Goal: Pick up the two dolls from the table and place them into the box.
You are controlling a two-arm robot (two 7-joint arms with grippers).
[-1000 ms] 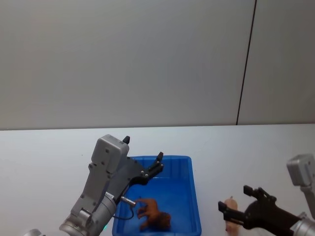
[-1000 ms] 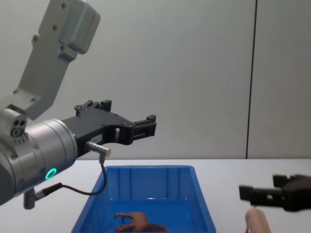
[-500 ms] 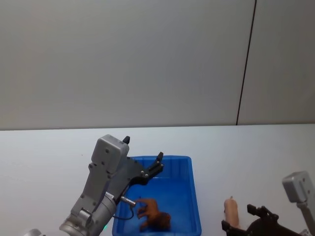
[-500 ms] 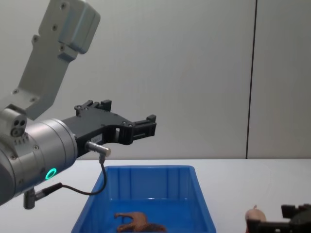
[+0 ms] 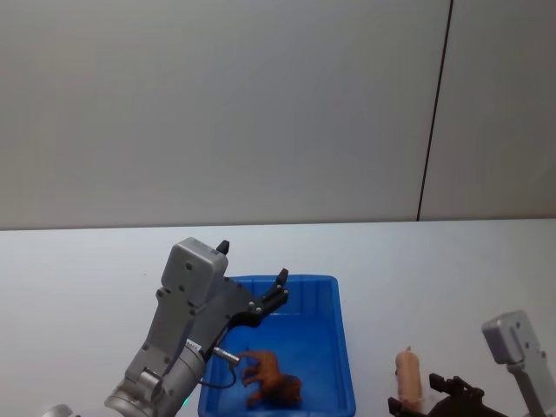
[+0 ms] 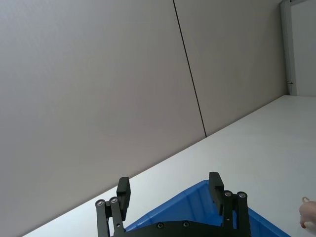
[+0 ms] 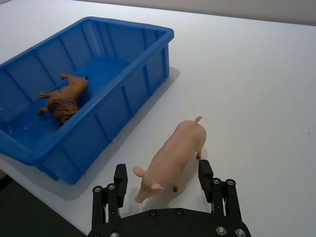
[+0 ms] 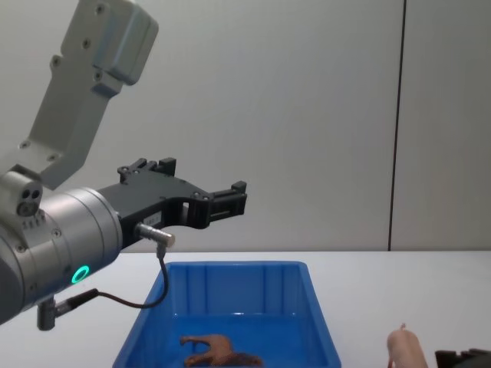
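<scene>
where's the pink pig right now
Head view, low right: the pig stands on the table, right of the blue box, between the fingers of the open right gripper.

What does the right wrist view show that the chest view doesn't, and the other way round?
Right wrist view: the pink pig whole, standing on the table between the fingers of the open right gripper. Chest view: the left gripper, open, raised above the box. Both: the box, the brown doll lying inside, the pig beside it.

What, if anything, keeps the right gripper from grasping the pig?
Probably nothing, so yes: the right gripper is open, the pig between its jaws, on the table beside the box; the left gripper hangs over the box.
</scene>
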